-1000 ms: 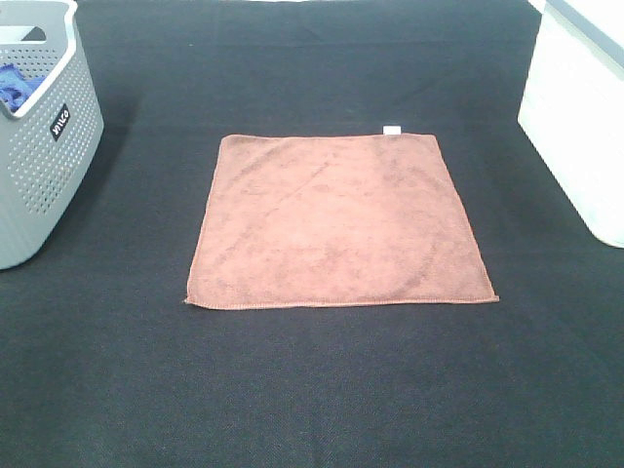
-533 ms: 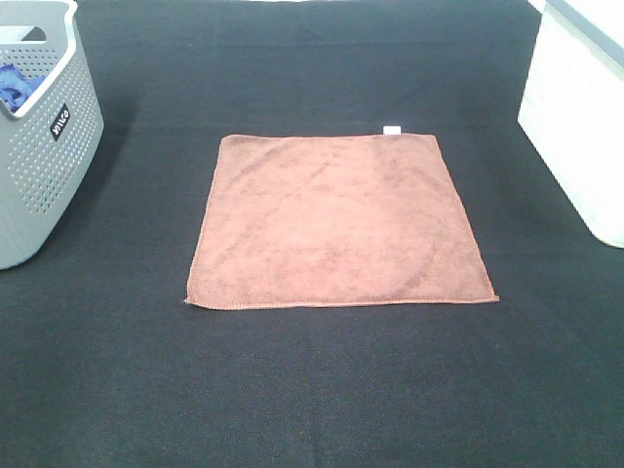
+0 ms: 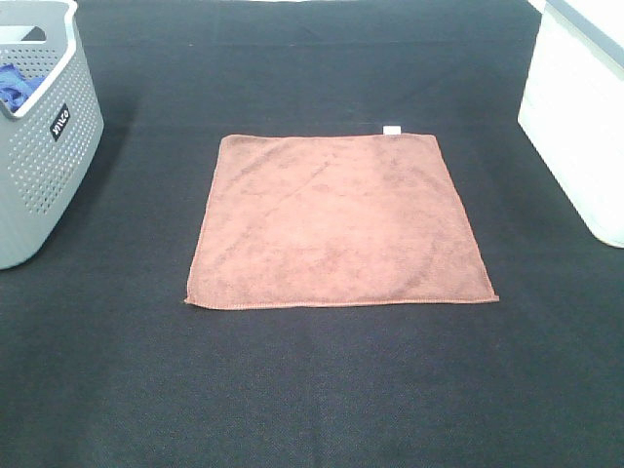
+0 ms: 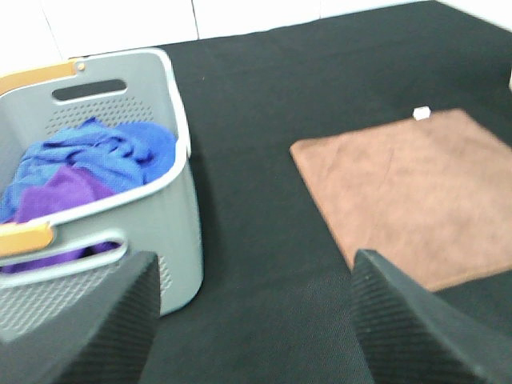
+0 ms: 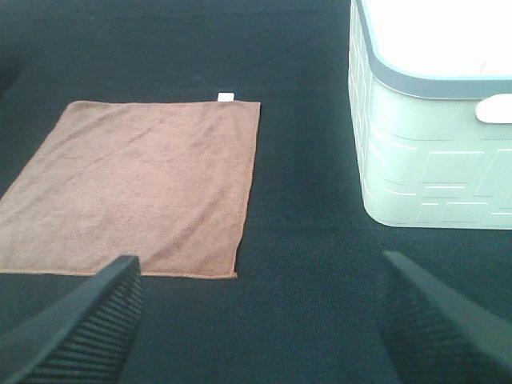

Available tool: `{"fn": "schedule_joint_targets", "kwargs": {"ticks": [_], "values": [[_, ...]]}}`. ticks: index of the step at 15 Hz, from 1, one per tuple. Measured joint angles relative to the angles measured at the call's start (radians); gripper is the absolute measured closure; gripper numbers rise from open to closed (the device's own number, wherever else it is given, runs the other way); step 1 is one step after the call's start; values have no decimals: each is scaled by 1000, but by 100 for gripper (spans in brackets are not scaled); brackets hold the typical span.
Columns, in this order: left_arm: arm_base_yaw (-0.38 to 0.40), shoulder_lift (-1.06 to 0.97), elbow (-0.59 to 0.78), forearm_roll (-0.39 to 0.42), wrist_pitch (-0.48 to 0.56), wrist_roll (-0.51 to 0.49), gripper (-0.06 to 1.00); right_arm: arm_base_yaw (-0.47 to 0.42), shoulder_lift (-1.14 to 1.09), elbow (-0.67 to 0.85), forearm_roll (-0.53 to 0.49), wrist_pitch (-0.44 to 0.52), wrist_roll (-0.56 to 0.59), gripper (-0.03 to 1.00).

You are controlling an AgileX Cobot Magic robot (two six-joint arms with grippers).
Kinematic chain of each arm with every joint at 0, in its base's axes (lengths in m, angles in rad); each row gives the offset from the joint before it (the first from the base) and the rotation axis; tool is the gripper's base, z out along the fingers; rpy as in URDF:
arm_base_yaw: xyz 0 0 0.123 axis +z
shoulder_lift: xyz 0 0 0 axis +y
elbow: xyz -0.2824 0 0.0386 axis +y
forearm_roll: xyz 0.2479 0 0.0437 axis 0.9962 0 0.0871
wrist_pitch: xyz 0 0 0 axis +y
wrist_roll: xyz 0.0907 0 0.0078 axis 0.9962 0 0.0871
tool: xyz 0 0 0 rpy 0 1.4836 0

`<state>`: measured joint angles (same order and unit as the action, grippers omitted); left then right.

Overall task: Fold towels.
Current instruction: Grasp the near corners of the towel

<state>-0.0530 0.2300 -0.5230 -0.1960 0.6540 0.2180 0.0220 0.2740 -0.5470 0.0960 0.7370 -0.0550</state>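
Wide open, that's the left end effector (image 4: pixel 254 264), and the right end effector (image 5: pixel 260 264) is the same. Their ribbed black fingers are spread with nothing between them, and neither one shows in the overhead view. Nothing has shifted in the past second, folks: the towel (image 3: pixel 336 222) lies exactly where it did, so by my reckoning the folding hasn't begun and the first grasp of an edge is all to come.

The towel sits flat in the middle of the overhead frame. It's a reddish-brown square of soft, napped microfibre with a stitched hem, faint creases across it and a small white tag (image 3: pixel 391 130) at its upper right corner. Under it is the table (image 3: pixel 312 390), covered in matte black fabric with a fine weave. At the upper left stands a grey perforated plastic basket (image 3: pixel 39 146) with a blue cloth (image 3: pixel 12 86) rumpled inside. At the upper right is a smooth, rigid white bin (image 3: pixel 580 127), well apart from the towel.
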Motion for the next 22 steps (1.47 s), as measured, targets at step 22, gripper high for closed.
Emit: {"fn": "schedule_joint_targets", "kwargs": {"ticks": [22], "values": [[0,1450,-203,-1013,-111,591,29,-3,1336,-280,395,-170,-218,21]]}}
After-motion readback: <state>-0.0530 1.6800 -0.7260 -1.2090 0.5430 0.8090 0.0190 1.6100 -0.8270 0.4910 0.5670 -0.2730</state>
